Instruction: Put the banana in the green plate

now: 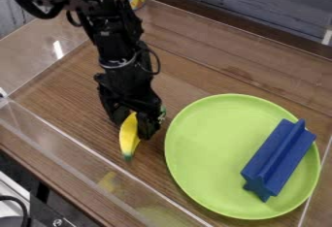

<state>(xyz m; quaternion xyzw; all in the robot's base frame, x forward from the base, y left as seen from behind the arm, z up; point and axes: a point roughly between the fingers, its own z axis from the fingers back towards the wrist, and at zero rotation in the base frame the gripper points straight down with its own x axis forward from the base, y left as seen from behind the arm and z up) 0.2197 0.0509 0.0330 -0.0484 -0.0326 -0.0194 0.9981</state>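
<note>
The end effector hangs spread at frame centre-left, straddling the upper end of the banana; its long axis runs down-frame along the worktop, just left of the green plate; contact seems unmade.

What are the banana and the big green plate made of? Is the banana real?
The banana looks like a toy, probably smooth plastic: its yellow is even, with no brown spots, and its tip is greenish. The green plate also looks like plastic, in one flat lime colour with a dull sheen and a shallow rim. From the picture alone I can't be fully sure of either.
</note>
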